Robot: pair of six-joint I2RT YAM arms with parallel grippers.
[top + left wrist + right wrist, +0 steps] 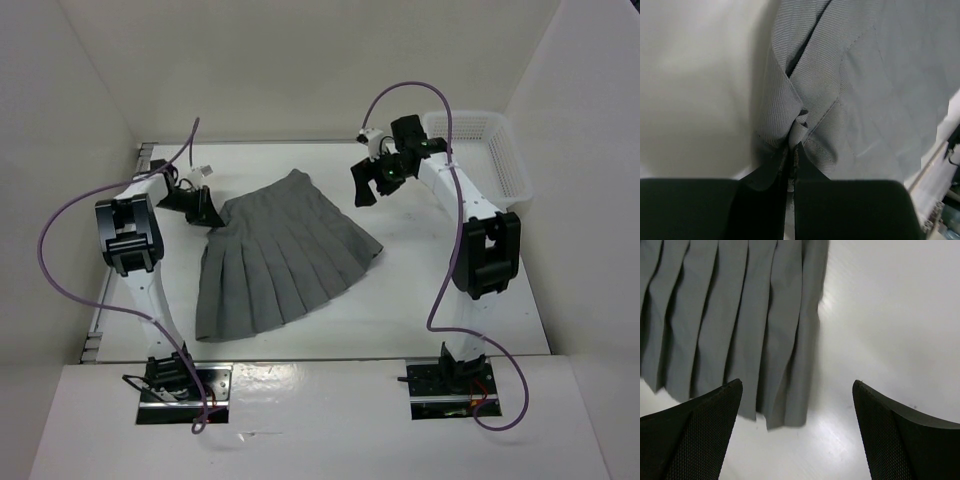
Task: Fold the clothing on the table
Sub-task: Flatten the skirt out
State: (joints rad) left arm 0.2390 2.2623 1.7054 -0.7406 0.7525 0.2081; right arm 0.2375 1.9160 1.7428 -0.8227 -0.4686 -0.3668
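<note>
**A:** How does the skirt (275, 255) look?

**B:** It is plain mid-grey, soft cloth, pleated all round. It lies flat on the white table (430, 300), a little left of the middle. The narrow waistband is on the far left side, and the pleats fan out from it to a wide hem that curves from the near left round to the right.

**A:** Is it tidy or rumpled?

**B:** Mostly tidy. The pleats run straight, with dark shadow lines between them. In the right wrist view the hem edge is slightly stepped, each pleat ending a touch higher or lower than the next. The only real puckering is at the waistband's left end.

**A:** What is going on there?

**B:** The left pincer (200, 212) is down at that corner, clenched on the skirt. Its wrist view shows a small bunch of cloth squeezed between the black fingers (765, 175). A stitched seam runs away from the pinch, and bare table lies to one side.

**A:** And the right pincer (372, 185)?

**B:** It is released, with the jaws spread wide and nothing between them. It hangs above the table just off the skirt's right edge, clear of the cloth. In its own view a hem corner lies below, nearer one finger, with white table under the other.

**A:** Is anything else around?

**B:** A white mesh basket (490, 150) sits at the far right corner, beside the right arm and well apart from the skirt. A purple cable (55, 255) loops off each arm.
</note>
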